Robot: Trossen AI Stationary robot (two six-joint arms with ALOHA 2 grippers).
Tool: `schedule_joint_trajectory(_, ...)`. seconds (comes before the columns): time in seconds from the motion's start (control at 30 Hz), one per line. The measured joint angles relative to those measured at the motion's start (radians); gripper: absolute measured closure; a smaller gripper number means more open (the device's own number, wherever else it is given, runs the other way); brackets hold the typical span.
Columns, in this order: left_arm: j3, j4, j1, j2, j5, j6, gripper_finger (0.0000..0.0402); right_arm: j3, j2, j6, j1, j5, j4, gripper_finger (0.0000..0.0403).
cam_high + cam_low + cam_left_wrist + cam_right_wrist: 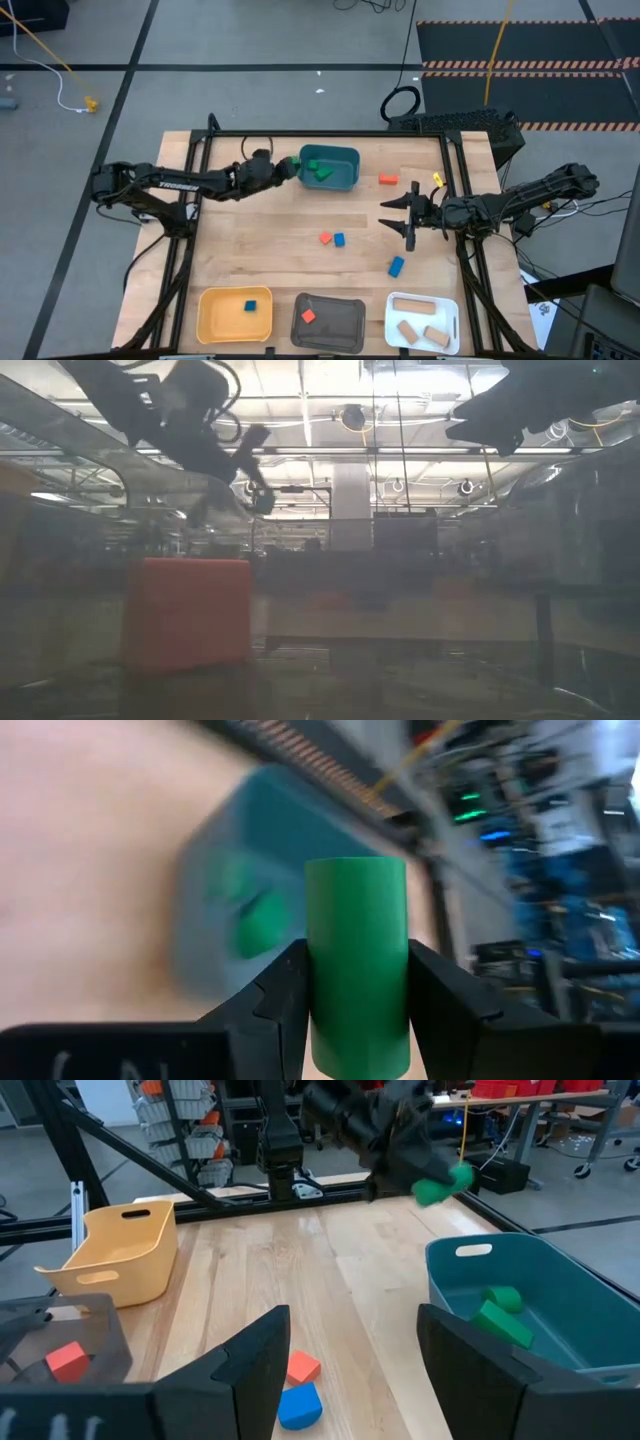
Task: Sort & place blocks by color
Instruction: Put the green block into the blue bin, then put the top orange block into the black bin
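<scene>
- The left claw (291, 166) is clamped on a green block (357, 960), held up in the air just beside the teal tray's (349, 184) rim, most likely so it can be dropped in with the greens.
- Two green pieces (497, 1313) are already sitting in that teal tray, so that's pretty clearly where the green pile is being kept.
- The right claw (398, 218) is parked over the middle of the tabletop (260, 260) with its fingers spread wide and nothing gripped, probably lined up for the loose ones.
- Unsorted on the wood: a red block (325, 238) close beside a blue block (339, 240), another blue (396, 266) nearer the white tray (452, 310), and another red (387, 180) near the teal tray.
- Blue is parked in the yellow tray (212, 325), red in the grey tray (335, 330), tan in the white one.
</scene>
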Motion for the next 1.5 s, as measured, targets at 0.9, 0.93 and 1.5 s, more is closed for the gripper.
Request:
schedule_joint_trajectory(0.9,0.000,0.282,0.016,0.226,-0.013,0.098,0.0269,0.000,0.000,0.000,0.000,0.000,0.000,0.0190)
schedule_joint_trajectory(0.93,0.000,0.283,0.016,0.233,-0.013,0.092,0.0269,0.000,0.000,0.000,0.000,0.000,0.000,0.0190)
schedule_joint_trajectory(1.5,0.000,0.331,0.016,0.243,-0.013,0.049,0.0055,0.000,0.000,0.000,0.000,0.000,0.000,0.0190)
